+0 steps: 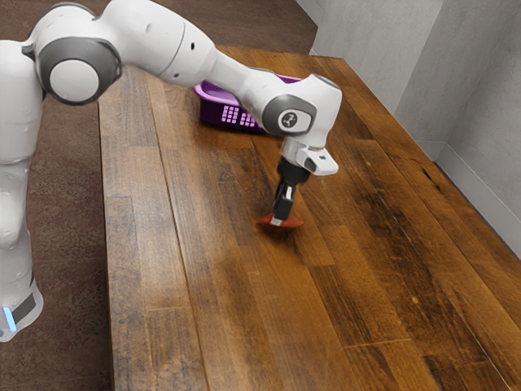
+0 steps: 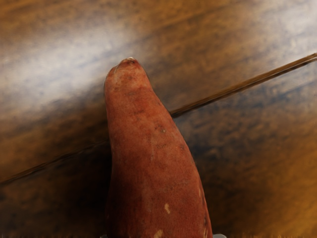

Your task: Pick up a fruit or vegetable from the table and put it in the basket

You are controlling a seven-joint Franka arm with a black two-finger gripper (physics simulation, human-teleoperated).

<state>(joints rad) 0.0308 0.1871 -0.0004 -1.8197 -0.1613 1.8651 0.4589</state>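
Done: my hand (image 1: 279, 217) is squeezing the sweet potato (image 2: 148, 148) | To do: put it in the far purple basket (image 1: 212, 108)

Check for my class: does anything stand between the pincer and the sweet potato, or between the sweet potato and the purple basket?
Nothing visible does. The pincer is right at the sweet potato, and bare tabletop shows between that and the basket, though the arm hides part of the basket.
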